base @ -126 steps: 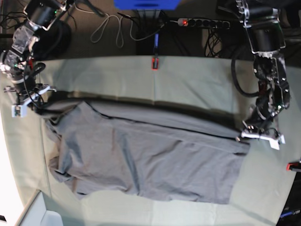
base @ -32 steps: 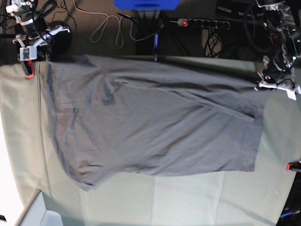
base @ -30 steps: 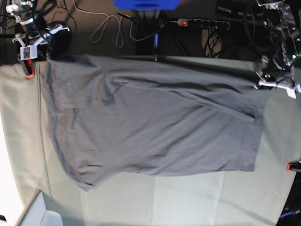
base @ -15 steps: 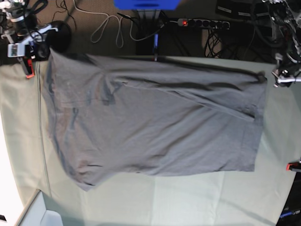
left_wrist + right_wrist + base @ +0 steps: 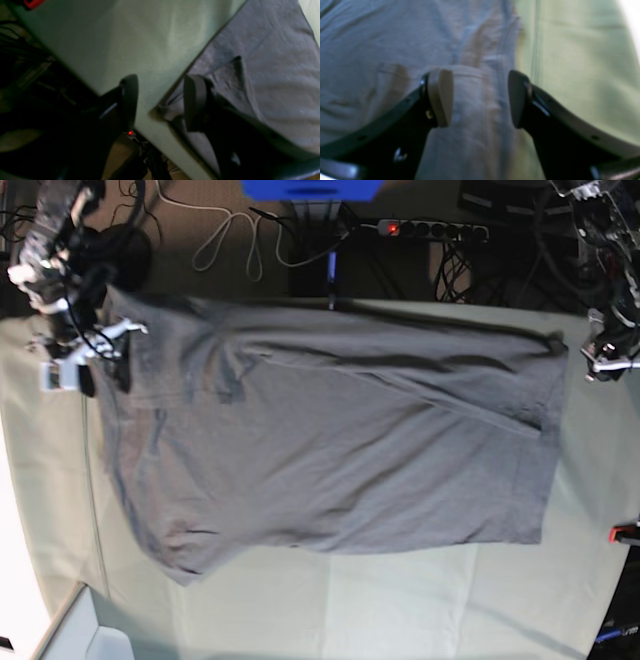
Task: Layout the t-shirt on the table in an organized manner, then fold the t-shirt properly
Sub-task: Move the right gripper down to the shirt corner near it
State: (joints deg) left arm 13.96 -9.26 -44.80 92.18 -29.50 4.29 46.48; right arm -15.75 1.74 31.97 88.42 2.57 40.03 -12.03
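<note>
The dark grey t-shirt lies spread flat across the table, long side running left to right. My right gripper hovers over the shirt's left edge. In the right wrist view this gripper is open, with a hemmed band of the t-shirt lying below the gap. My left gripper sits just off the shirt's far right corner. In the left wrist view that gripper is open, and the corner of the t-shirt rests on the table beneath it.
A red clamp grips the table's right edge, and another red clamp shows in the left wrist view. Beyond the far edge lie a power strip and cables. A pale box corner sits at the near left.
Both grippers have opened and let go of the shirt's far corners, and the shirt now rests flat. The right arm moved up a little, over the shirt's left edge. The left arm moved farther, and also up.
</note>
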